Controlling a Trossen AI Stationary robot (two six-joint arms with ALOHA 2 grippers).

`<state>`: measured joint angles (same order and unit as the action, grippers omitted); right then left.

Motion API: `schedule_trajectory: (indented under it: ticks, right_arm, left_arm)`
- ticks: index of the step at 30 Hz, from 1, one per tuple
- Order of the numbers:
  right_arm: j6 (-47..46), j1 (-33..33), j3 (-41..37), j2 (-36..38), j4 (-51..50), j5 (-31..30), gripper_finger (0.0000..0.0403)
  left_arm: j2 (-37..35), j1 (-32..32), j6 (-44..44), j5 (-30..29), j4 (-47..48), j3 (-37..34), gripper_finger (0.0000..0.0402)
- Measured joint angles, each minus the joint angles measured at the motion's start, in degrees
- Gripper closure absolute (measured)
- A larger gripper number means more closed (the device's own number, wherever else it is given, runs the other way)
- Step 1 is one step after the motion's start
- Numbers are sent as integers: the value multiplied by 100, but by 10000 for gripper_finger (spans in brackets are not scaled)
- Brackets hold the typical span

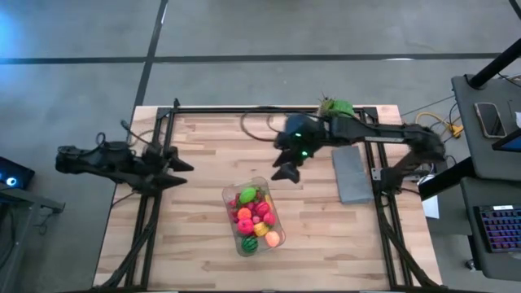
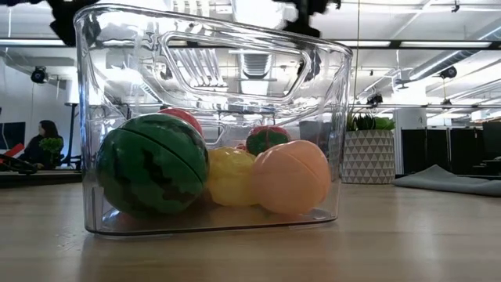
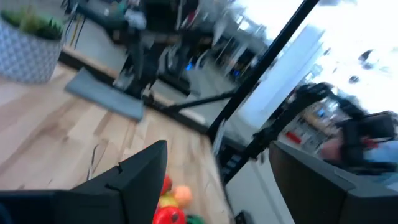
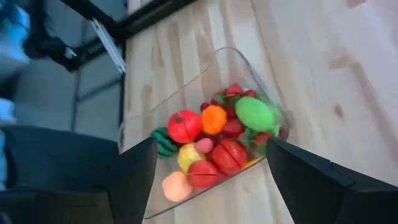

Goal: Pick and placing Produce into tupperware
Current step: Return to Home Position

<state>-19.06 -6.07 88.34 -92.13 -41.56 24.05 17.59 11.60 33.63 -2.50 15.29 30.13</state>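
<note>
The clear tupperware (image 1: 231, 198) rests on its base on the wooden table, near the middle and toward the near edge. The Produce (image 1: 254, 216) fills it: red, orange, green and yellow pieces. In the low view a striped green melon (image 2: 153, 164), a yellow piece (image 2: 231, 176) and a peach-coloured piece (image 2: 291, 176) lie against its wall (image 2: 333, 94). My right gripper (image 1: 285, 169) hangs open above the table, just far-right of the tupperware (image 4: 205, 68), with nothing between its fingers. My left gripper (image 1: 184, 175) stands open and level at the table's left side, holding nothing.
A flat grey slab (image 1: 352, 172) lies at the right of the table. A potted plant (image 1: 335, 107) stands at the far edge under the right arm. Bare wood lies left and near-right of the tupperware. A person (image 2: 43, 141) sits far off in the room.
</note>
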Motion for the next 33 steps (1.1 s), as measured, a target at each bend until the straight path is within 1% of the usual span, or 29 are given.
schedule_trajectory:
  ticks: [5, 9, 11, 12, 14, 15, 18, 20, 22, 24, 26, 28, 31, 33]
  right_arm:
    - [-665, -281, -1943, 1271, 1227, 50, 106]
    - [-952, -359, -3049, 2461, 2009, -54, 104]
    - [-988, -337, -3515, 3097, 2300, -286, 104]
    - [-988, -331, -3732, 3411, 2414, -454, 104]
    - [-991, -316, -4139, 4068, 2656, -795, 103]
    - [-994, -304, -4335, 4382, 2798, -948, 104]
    - [-951, -265, -4865, 5291, 3174, -1056, 104]
    - [-902, -262, -5184, 5816, 3387, -1035, 103]
    - [-812, -270, -5458, 6278, 3469, -1064, 104]
    - [-740, -268, -5717, 6711, 3554, -1074, 105]
    - [-683, -265, -5972, 7121, 3692, -1058, 107]
    - [-653, -268, -6238, 7476, 3876, -1060, 109]
    - [-603, -268, -6666, 7911, 4158, -1053, 110]
    - [-599, -268, -6976, 8147, 4385, -1008, 109]
  left_arm:
    - [-789, 0, -51, -18, -27, -409, 134]
    - [-1376, 0, -359, -44, -101, -616, 134]
    - [-1613, 0, -532, -71, -138, -668, 134]
    - [-1598, 0, -637, -92, -169, -682, 134]
    - [-1596, 0, -865, -107, -11, -677, 134]
    - [-1581, 0, -942, -103, -83, -624, 134]
    - [-1474, 0, -1050, -208, -157, -592, 134]
    - [-1500, 0, -1052, -256, 16, -638, 134]
    - [-1548, 0, -1049, -288, -76, -657, 134]
    - [-1594, 2, -1056, -389, -125, -689, 134]
    - [-1594, 0, -1066, -391, -7, -723, 134]
    - [-1584, 2, -1175, -391, -125, -731, 134]
    - [-1592, 1, -1286, -456, -152, -900, 134]
    - [-1596, 0, -1318, -537, -339, -1089, 134]
